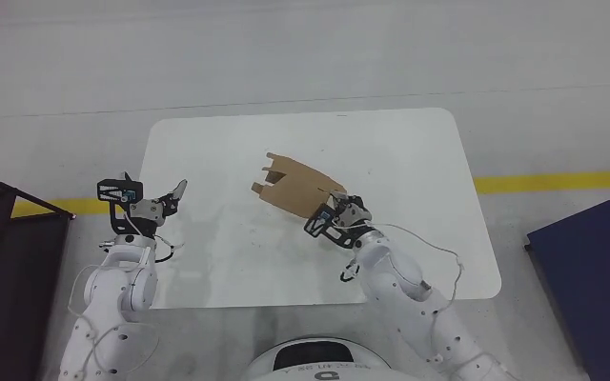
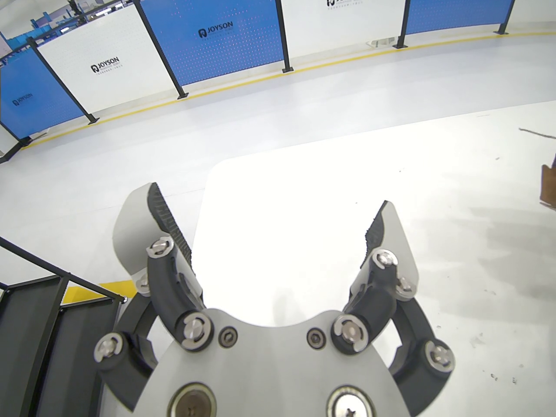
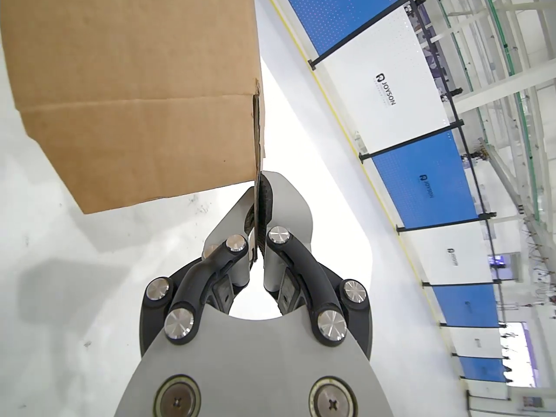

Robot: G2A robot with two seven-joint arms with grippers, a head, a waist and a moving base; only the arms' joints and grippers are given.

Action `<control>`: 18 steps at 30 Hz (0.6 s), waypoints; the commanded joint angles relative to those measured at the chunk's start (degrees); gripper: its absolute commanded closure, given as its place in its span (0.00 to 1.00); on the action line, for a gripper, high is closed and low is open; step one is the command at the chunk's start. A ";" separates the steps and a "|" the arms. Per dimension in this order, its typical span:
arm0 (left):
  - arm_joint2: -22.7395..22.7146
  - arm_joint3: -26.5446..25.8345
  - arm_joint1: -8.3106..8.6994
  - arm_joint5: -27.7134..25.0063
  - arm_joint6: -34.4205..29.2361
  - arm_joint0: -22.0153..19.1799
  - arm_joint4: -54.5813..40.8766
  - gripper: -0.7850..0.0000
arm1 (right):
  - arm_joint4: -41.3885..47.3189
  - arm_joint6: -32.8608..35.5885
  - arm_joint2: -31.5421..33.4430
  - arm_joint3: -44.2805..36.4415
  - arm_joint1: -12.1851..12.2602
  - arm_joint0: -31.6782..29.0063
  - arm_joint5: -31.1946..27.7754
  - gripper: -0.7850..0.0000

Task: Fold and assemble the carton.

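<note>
The right gripper [image 3: 259, 208] pinches the near edge of the brown cardboard carton [image 3: 130, 67]. It runs diagonally, flaps pointing far-left. The left gripper [image 2: 269, 203] gapes wide.

Brown flattened carton [image 1: 297, 189], tilted above table centre

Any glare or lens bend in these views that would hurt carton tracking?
Left wrist view: glare washes the table to flat white, and the fence bows with lens distortion. Right wrist view: the fence bows likewise; the carton is evenly lit and its crease is plain. Top view: the light is even and the carton contrasts well with the table.
</note>
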 commanded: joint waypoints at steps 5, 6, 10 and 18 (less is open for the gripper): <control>0.00 0.00 0.00 0.00 0.00 0.00 0.00 0.00 | 34.09 -8.95 4.27 0.04 0.09 1.38 -18.52 1.00; 0.00 0.00 0.00 0.00 0.00 0.00 0.00 0.00 | 37.82 -8.96 4.96 0.63 0.20 1.90 -22.04 1.00; 0.00 0.00 0.00 0.00 0.00 0.00 0.00 0.00 | 52.10 -8.48 6.50 3.75 0.48 4.13 -33.88 1.00; 0.00 0.00 0.00 0.00 0.00 0.00 0.00 0.00 | 84.37 -6.57 7.90 13.08 1.01 7.93 -49.97 1.00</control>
